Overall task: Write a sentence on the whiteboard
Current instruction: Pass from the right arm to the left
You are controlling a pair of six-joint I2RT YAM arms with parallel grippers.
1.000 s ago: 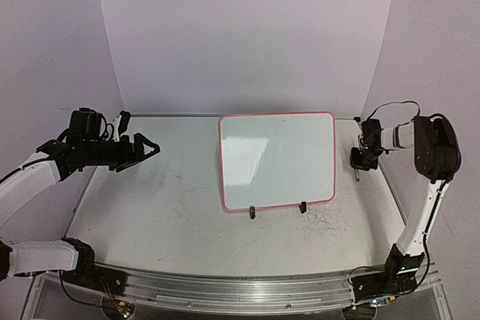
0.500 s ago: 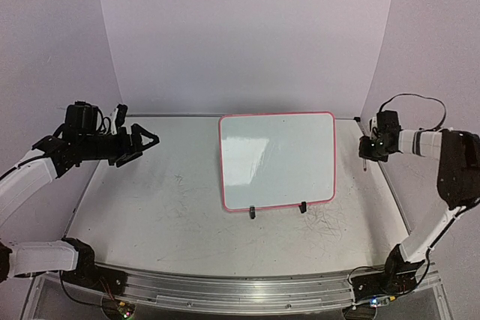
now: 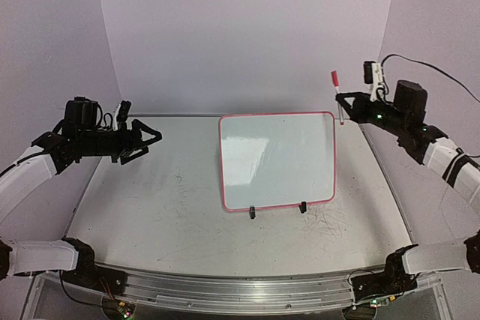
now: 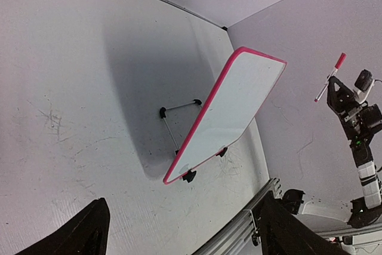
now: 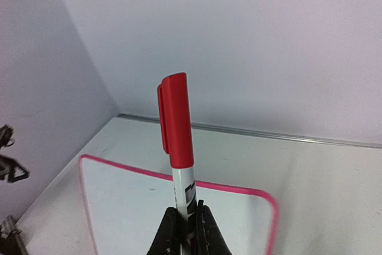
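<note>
Right arm: A second before, it hung low at 3 o'clock of the whiteboard (image 3: 277,161) with its fingers pointing down at the table edge. It had since risen and stood high at about 1 o'clock, just beyond the board's far right corner.
Right gripper (image 5: 188,219): Pressed together on the white barrel of the marker (image 5: 178,129), which stood upright with the red cap on top.
Left gripper (image 3: 150,142): Fingers apart and holding nothing, at 9 o'clock, well apart from the board. It had turned a little toward the board.
Meaning for the task: The marker was in the grip and off the table, so I judge the fetching step done. No sentence was on the board yet. The cap looked still on, so probably it had to come off first, and the free left gripper could serve for that.
Whiteboard: In the middle of the table (image 3: 150,215), leaning back on a wire stand (image 4: 162,111), with two black clip feet (image 3: 252,213) on its 6 o'clock edge. The face was blank and glossy.
Surface: Pale table top with faint scribbles (image 3: 326,222), most at 5 o'clock of the board.
Room: Plain lilac walls (image 3: 247,35) on three sides and a metal rail (image 3: 225,286) along the near edge.
</note>
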